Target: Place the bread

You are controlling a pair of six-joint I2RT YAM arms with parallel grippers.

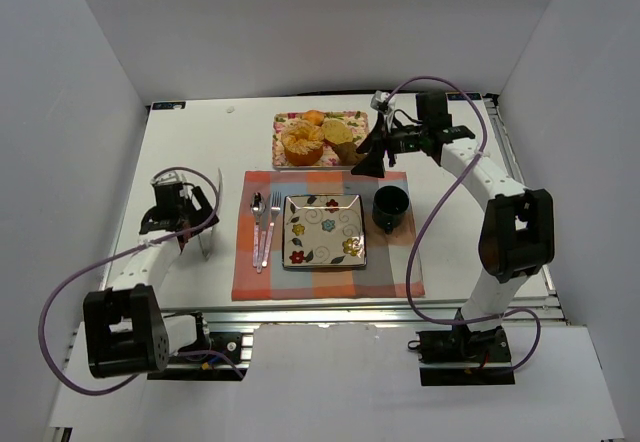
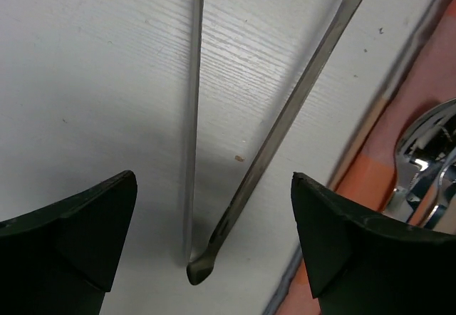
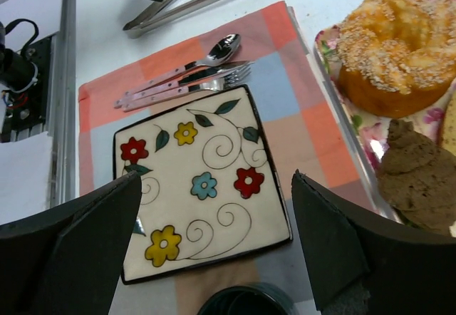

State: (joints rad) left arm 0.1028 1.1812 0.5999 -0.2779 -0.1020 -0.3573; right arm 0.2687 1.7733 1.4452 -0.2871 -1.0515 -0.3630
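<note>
Golden-yellow oval bread (image 1: 343, 133) lay on the floral tray (image 1: 285, 120), whole only in the top view. Right gripper (image 3: 214, 208) was spread wide and empty by the floral tray's right end. Left gripper (image 2: 214, 208) was spread and empty over the metal tongs (image 2: 285, 115).

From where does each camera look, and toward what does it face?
Top external: above, behind the bases, facing down on the table; left arm and right arm show.
Left wrist: above the tongs, facing down; left gripper shows.
Right wrist: by the floral tray's right end, facing across at the plate; right gripper shows.
Shared: both wrist views show the tongs and spoon.
</note>
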